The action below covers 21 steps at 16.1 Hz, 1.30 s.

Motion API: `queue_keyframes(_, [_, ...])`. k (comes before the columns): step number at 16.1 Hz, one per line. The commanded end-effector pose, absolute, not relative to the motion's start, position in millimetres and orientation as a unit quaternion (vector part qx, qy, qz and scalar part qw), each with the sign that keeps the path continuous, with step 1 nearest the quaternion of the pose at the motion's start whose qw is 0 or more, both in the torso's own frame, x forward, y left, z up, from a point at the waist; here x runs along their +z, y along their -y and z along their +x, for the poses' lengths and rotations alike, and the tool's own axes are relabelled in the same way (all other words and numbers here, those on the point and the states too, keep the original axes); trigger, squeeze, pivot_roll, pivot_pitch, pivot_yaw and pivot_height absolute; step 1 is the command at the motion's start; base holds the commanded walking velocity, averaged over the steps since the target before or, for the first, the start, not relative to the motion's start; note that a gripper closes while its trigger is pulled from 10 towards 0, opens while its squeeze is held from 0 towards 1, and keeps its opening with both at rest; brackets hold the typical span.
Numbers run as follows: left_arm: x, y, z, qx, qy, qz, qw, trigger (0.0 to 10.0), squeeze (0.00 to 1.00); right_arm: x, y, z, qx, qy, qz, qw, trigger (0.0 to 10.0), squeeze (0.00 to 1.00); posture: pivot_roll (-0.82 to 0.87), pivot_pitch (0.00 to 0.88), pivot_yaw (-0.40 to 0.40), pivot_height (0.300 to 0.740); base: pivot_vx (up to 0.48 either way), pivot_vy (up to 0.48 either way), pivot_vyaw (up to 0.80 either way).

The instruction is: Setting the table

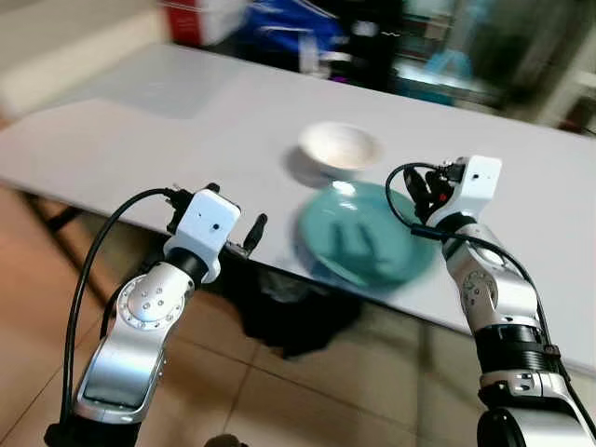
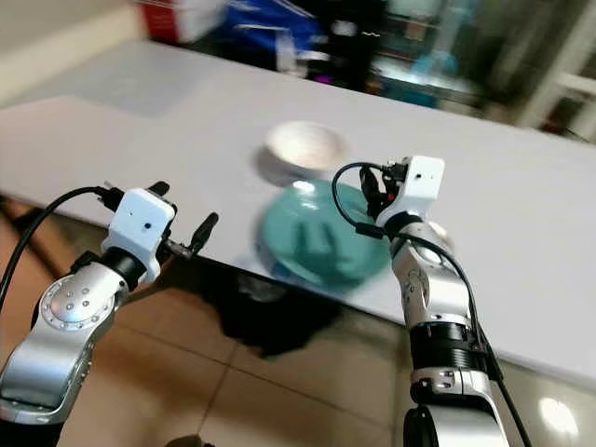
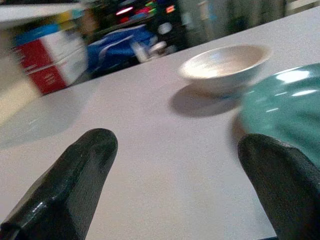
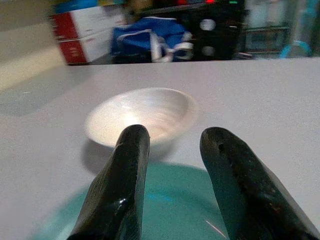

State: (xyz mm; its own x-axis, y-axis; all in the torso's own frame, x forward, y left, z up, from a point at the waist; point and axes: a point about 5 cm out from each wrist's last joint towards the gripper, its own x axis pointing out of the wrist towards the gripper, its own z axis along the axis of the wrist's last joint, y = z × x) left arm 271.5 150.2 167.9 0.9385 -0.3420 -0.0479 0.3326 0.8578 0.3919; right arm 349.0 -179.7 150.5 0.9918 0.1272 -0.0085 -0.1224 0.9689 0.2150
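My right pincer (image 4: 172,165), fingers parted and empty, hovers over the glossy teal ceramic plate (image 1: 368,237); it looks stiff, slippery, breakable, best pinched at its rim.

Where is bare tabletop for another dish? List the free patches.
The white table is bare on the robot's left of the white bowl and teal plate, out to its near edge. It is also bare on their right, past the right claw. Bowl and plate crowd the middle; clutter lines the far edge.
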Motion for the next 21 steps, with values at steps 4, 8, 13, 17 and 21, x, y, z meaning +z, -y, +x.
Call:
queue_keyframes(4, [169.0,-153.8,274.5,-0.161,0.013,0.204,0.966,10.0,0.0,159.9,183.2,348.8,0.046,0.003,0.143,0.989,10.0,0.0,0.02,0.0,-0.056,0.74,0.393,0.0,0.35])
queue_keyframes(8, [168.7,-154.2,275.1,-0.161,0.012,0.204,0.966,10.0,0.0,164.4,190.0,349.3,0.025,0.014,0.152,0.988,10.0,1.0,0.02,0.0,-0.057,0.74,0.39,0.0,0.0])
queue_keyframes(13, [170.6,-152.5,271.6,-0.184,0.023,0.192,0.964,10.0,0.0,166.4,198.0,353.2,0.021,-0.013,0.123,0.992,10.0,1.0,0.02,0.0,-0.058,0.74,0.149,0.0,0.0])
queue_keyframes(17, [172.3,-159.9,268.4,-0.197,0.022,0.194,0.961,10.0,0.0,164.8,200.5,366.1,0.013,-0.062,0.123,0.99,10.0,1.0,0.02,0.0,-0.061,0.74,0.0,0.0,0.0])
queue_keyframes(21, [166.0,-155.2,256.7,-0.262,-0.006,0.183,0.947,10.0,0.0,163.3,198.6,382.1,-0.001,-0.13,0.143,0.981,10.0,1.0,0.03,0.0,-0.068,0.74,0.0,0.0,0.0])
